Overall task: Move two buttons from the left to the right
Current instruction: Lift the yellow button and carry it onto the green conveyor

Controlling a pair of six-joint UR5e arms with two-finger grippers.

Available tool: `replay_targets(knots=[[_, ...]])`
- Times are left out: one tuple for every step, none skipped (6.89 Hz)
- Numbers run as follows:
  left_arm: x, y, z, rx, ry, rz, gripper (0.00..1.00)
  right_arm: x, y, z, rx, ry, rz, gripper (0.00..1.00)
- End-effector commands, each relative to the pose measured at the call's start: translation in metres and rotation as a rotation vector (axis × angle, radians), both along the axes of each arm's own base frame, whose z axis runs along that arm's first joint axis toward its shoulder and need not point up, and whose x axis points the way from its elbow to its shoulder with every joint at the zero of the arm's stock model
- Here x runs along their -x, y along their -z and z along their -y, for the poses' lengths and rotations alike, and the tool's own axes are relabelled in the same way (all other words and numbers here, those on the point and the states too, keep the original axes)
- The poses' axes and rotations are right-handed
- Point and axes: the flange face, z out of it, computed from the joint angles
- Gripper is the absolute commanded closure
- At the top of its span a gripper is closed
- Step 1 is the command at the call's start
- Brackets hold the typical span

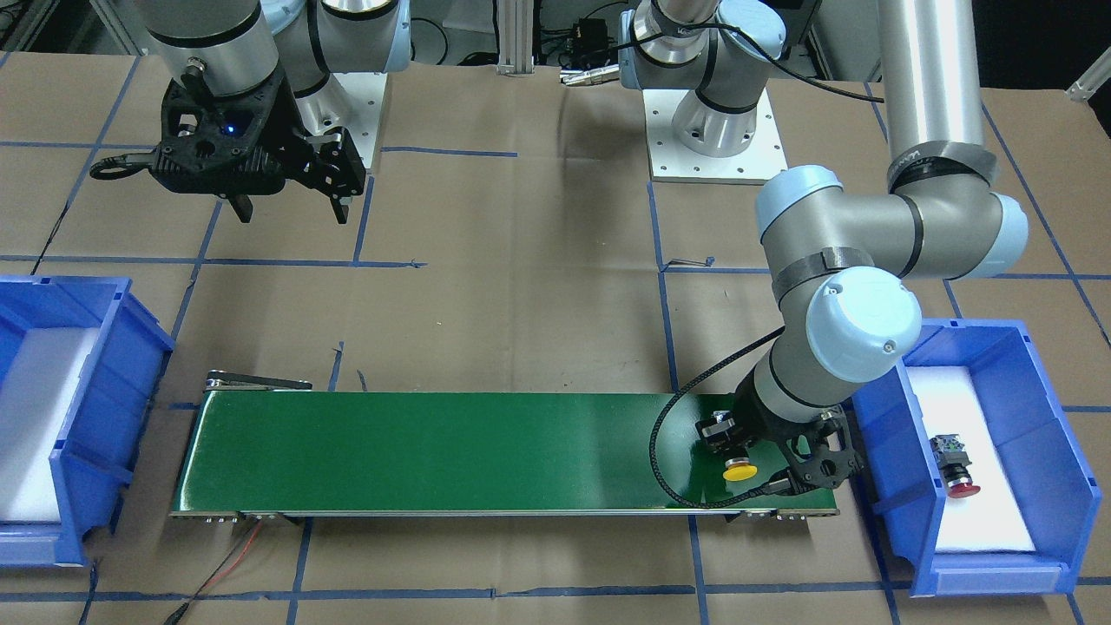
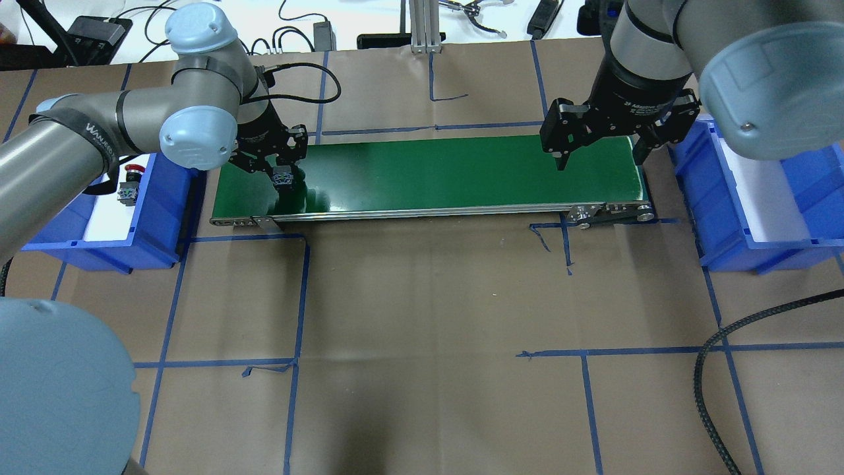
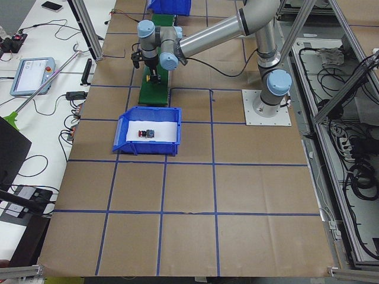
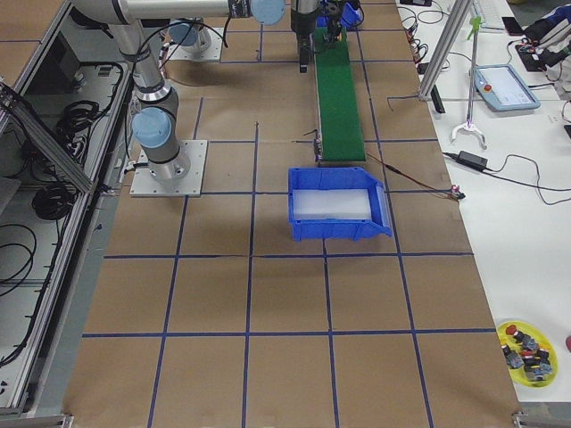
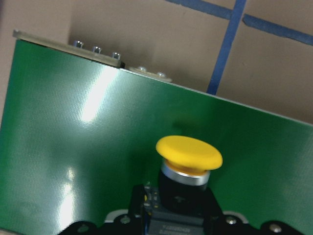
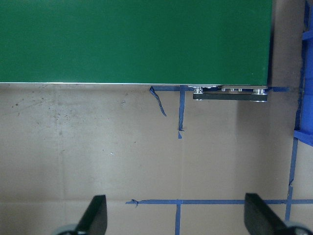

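The yellow button [image 5: 189,152] has a mushroom cap and a black body. My left gripper [image 1: 742,456] is shut on that body, low over the left end of the green conveyor belt [image 1: 451,451]. I cannot tell whether the button touches the belt. The gripper also shows in the overhead view [image 2: 283,178]. The red button [image 1: 955,469] lies on white foam in the blue bin [image 1: 1041,417] on my left; it also shows from overhead [image 2: 130,181]. My right gripper [image 2: 600,158] is open and empty, hovering above the table beside the belt's right end.
An empty blue bin [image 2: 725,218] with white foam stands past the belt's right end. A black braided cable [image 2: 725,369] loops over the near right of the table. A yellow dish of spare parts [image 4: 526,343] sits on the side bench.
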Motion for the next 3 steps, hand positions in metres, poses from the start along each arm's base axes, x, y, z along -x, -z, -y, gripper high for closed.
replay_targets(knots=[[0.001,-0.003,-0.002,0.009,-0.008,-0.008,0.01,0.000,0.000,0.000,0.001,0.000,-0.001,0.00],[-0.001,-0.022,0.003,0.035,-0.010,-0.007,0.01,0.000,0.000,0.000,0.001,0.000,0.000,0.00],[-0.006,-0.038,0.005,0.052,-0.017,-0.011,0.00,0.000,0.000,0.000,0.001,0.000,0.000,0.00]])
